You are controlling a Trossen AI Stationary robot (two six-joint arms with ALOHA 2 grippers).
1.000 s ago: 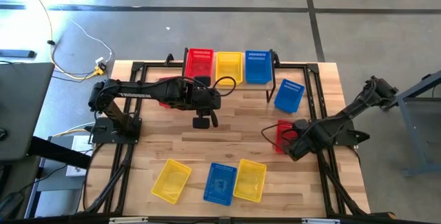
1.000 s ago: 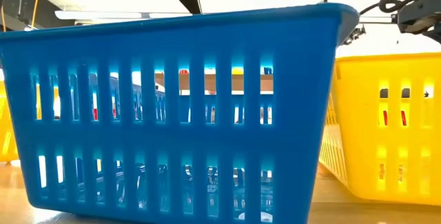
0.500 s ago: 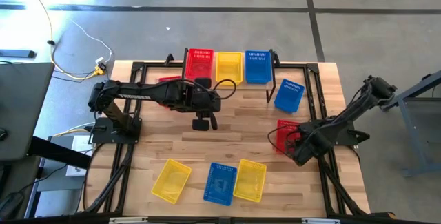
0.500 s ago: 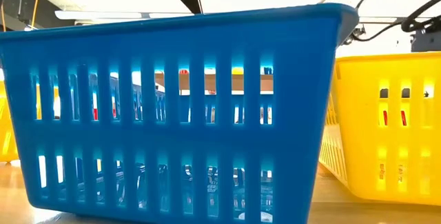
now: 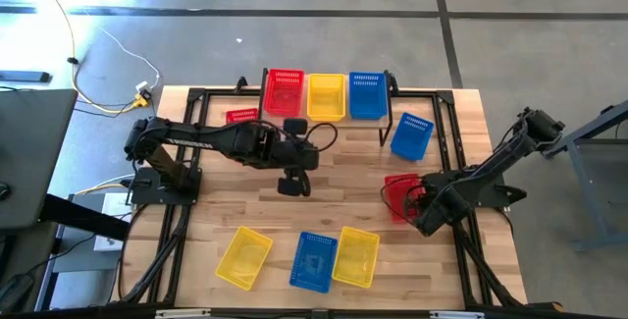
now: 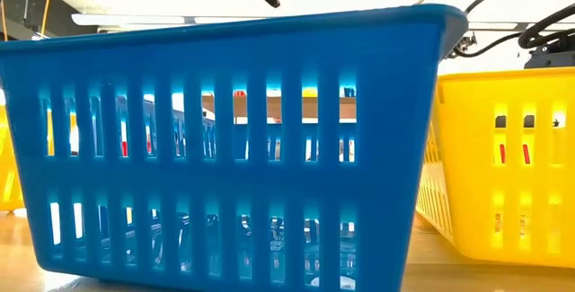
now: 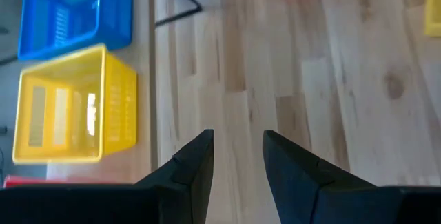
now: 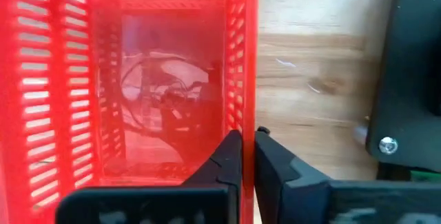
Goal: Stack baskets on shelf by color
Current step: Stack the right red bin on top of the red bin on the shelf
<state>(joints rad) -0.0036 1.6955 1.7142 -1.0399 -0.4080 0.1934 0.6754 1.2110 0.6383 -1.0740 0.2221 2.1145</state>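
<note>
Robot lab, concrete floor [image 5: 294,34], loose cables [image 5: 108,74]

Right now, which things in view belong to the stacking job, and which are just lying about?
Job: shelf; its three baskets; six table baskets, including red basket pinched by right gripper.
Lying about: floor cables; dark side desk.

R gripper [image 8: 248,156] likely clamped red basket [image 8: 138,79].

The high camera looks down at a slant over the whole bench [image 5: 324,186]. The low one sits against a blue basket [image 6: 234,139], probably the front one. Wrist cameras face downward, close.
</note>
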